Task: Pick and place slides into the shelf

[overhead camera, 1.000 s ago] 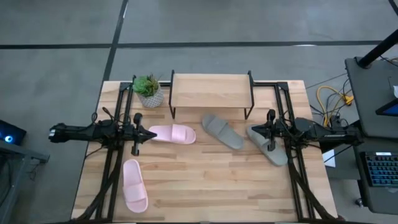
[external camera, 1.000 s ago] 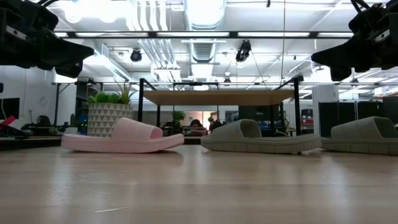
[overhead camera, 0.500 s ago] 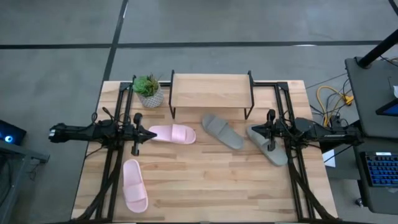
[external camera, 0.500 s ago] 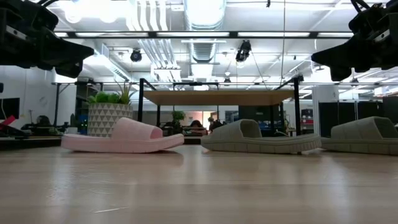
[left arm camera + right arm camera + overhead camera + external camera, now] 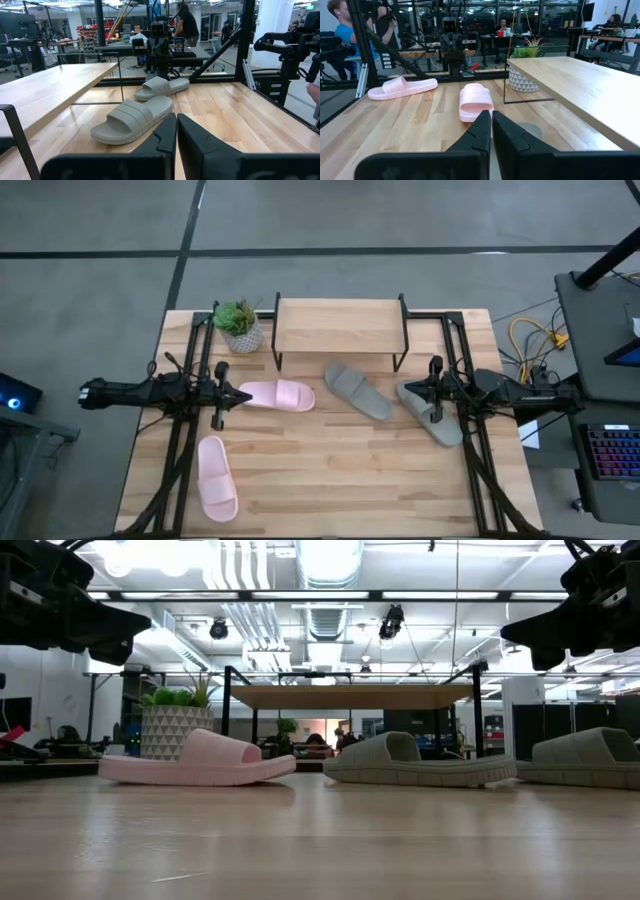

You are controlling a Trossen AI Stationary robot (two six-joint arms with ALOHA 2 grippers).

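While both hands, left (image 5: 243,396) and right (image 5: 404,392), hover closed and empty, four pink (image 5: 277,394) and grey-green foam slides (image 5: 357,391) lie before the wooden-topped, black-legged shelf (image 5: 339,326).

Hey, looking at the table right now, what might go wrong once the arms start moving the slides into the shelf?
The right gripper hangs over a grey-green slide, so coming straight down could press on it. The potted plant stands beside the shelf, so a pink slide could clip it. The shelf's opening looks low; a lifted slide might catch it.
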